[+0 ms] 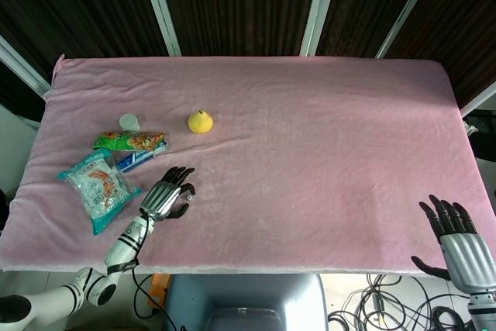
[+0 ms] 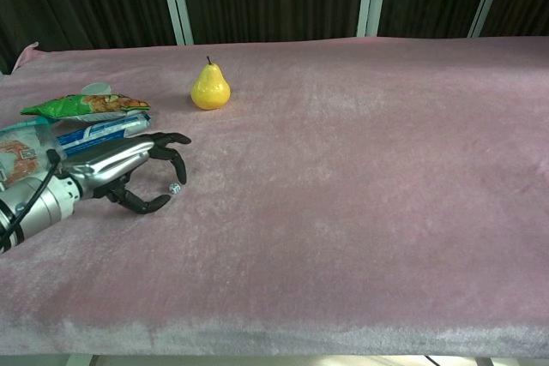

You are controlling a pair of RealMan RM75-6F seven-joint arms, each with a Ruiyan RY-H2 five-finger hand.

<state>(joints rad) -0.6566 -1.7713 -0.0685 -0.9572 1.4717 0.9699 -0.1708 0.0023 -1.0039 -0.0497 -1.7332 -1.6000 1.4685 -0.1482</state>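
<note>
My left hand [image 1: 166, 198] [image 2: 125, 170] lies low over the pink cloth [image 1: 310, 137], just right of the packets. Its fingers are apart and curve down beside a tiny white cube [image 2: 174, 188], which lies on the cloth between fingertips and thumb, not gripped. The nearest packet is a blue one [image 1: 139, 159] [image 2: 103, 132]. My right hand [image 1: 458, 243] hangs past the table's front right corner with fingers spread, holding nothing; the chest view does not show it.
A yellow pear [image 1: 201, 122] [image 2: 210, 87] stands upright behind the left hand. A green snack packet [image 1: 128, 141] [image 2: 86, 106] overlaps the blue one, with a small white round lid [image 1: 129, 122] behind. A clear bag with teal edges [image 1: 98, 187] lies at far left.
</note>
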